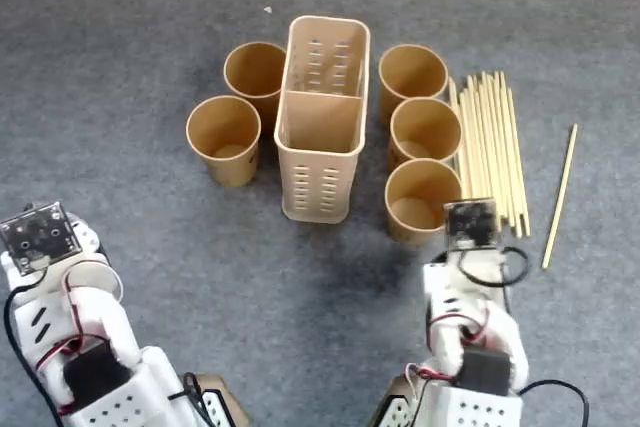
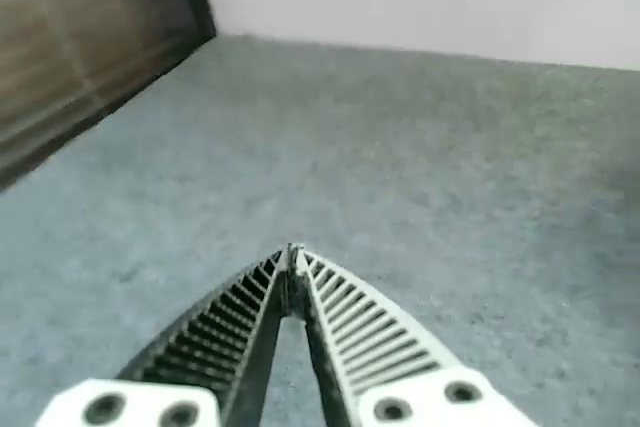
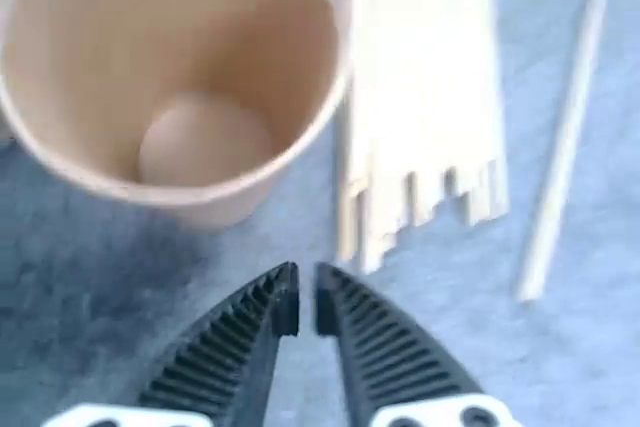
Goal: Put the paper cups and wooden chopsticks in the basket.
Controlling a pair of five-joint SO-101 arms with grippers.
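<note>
Left gripper (image 2: 291, 259) is hanging clenched over open carpet (image 2: 420, 147). Right gripper (image 3: 301, 305), slightly open and empty, is hovering near the closest cup (image 3: 170, 57) and the chopsticks (image 3: 425, 77).

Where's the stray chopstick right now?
High view: the stray chopstick lies alone at far right, just beyond the chopstick bundle.

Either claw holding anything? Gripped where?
Nothing is held. The left claw is shut on air over the carpet; the right claw is empty, near a paper cup and the chopsticks.
</note>
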